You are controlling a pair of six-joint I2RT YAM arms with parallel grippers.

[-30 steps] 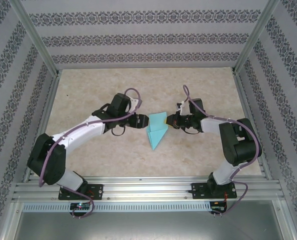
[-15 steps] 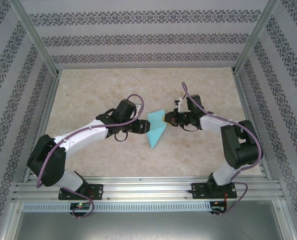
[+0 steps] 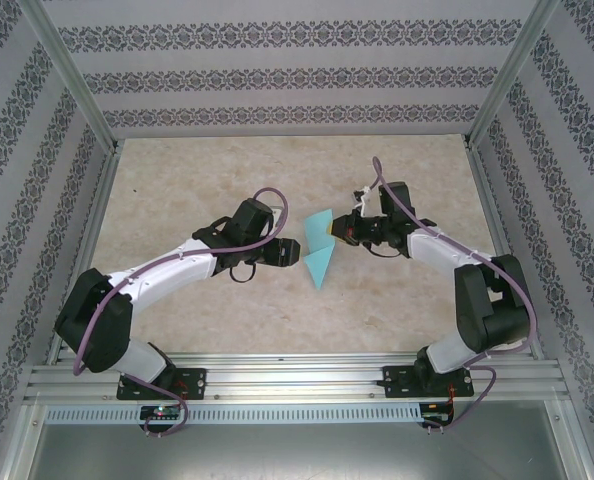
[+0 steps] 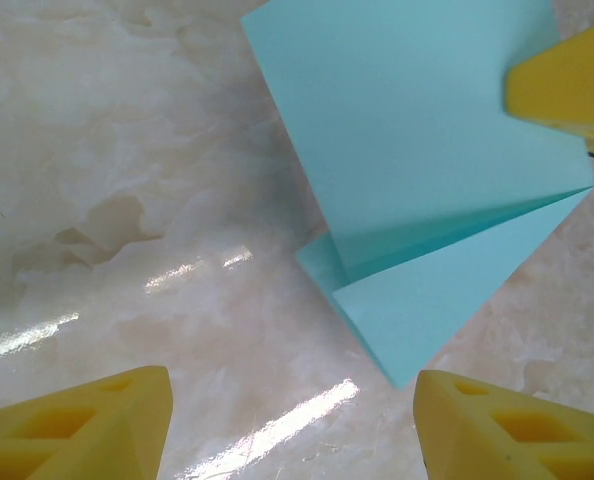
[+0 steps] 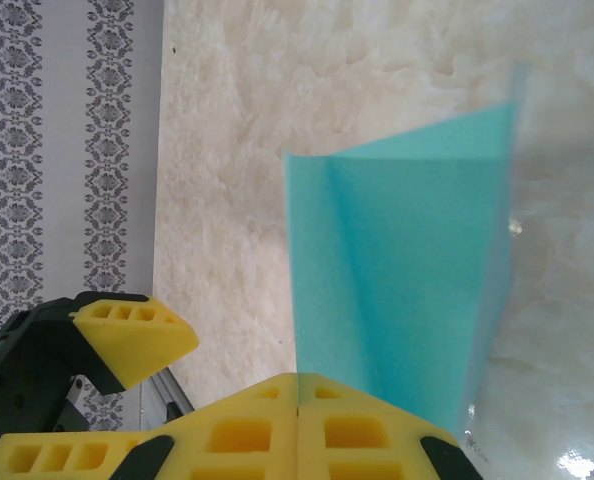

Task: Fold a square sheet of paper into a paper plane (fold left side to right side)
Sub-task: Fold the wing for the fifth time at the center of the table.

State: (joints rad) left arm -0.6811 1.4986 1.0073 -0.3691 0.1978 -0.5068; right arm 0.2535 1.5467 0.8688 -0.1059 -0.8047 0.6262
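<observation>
1. You are looking at a beige marble-look tabletop (image 3: 177, 190), glossy, with bright streaks of glare (image 4: 267, 430) on it.
2. Grey damask-striped wallpaper panels (image 3: 297, 60) close you in on three sides.
3. Aluminium posts (image 3: 67, 70) rise at the far corners, and a slotted aluminium rail (image 3: 297, 380) runs along your near edge.

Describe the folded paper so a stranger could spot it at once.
On the beige marble-look table, look to the middle, where the two arms reach together. There the right pincer is shut on the turquoise paper: a creased wedge pointing toward the arm bases, unlike the black-and-white arms beside it.
</observation>
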